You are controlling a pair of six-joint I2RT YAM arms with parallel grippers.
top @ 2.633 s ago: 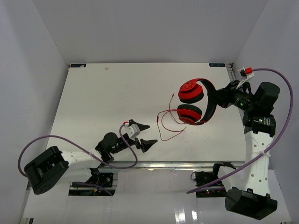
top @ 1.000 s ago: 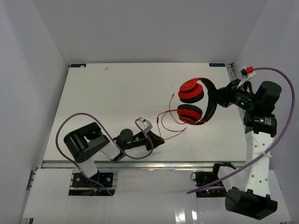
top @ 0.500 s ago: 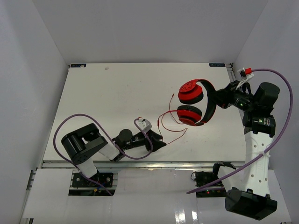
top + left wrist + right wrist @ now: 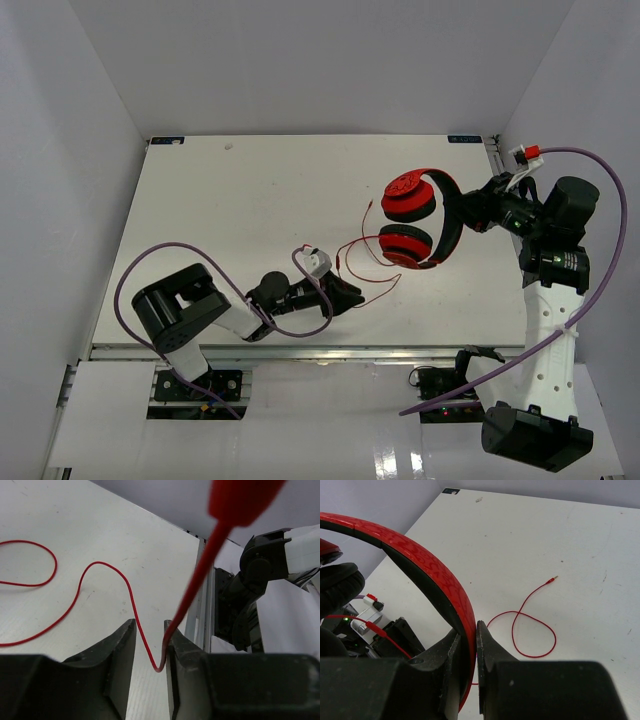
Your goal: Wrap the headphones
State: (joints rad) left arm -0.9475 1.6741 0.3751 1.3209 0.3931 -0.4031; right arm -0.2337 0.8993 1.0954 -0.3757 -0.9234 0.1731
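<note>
Saw L gripper (image 4: 352, 296) low over table (image 4: 220, 200) nr front edge, nosed up to nearest loop of thin red cable (image 4: 100, 562). Found its jaws part-way apart per L wrist cam, w/ cable dipping into gap and bending back up as a blurred red strand close to lens. Gap looked wider than cable, so read as still closing, not yet pinching. Traced cable rightward in loose curls flat on table, plug end (image 4: 555, 578) lying free, up to red headphones (image 4: 405, 245) at R side, seemingly raised off table, both round cups (image 4: 407, 190) in sight from above. Found R gripper (image 4: 469, 632) clenched on headband (image 4: 415, 557), one finger each side of red arc. Judged task barely begun: headphones steadied in grip, cable w/in reach of L gripper, but zero turns wound round headband or cups. Left to do, prob.: secure cable, wind whole length round headphones, tuck plug end. Got whole layout from top cam only: both grippers, headphones vs. cable loops. Could not read L jaw gap there, too small and dark. Got cable-in-gap detail from L wrist cam only, no headphones in shot. Got clamp on headband, black padding (image 4: 335, 587) and plug end up close from R wrist cam, plus L gripper far off under headband; no view of cups' outer faces there.
</note>
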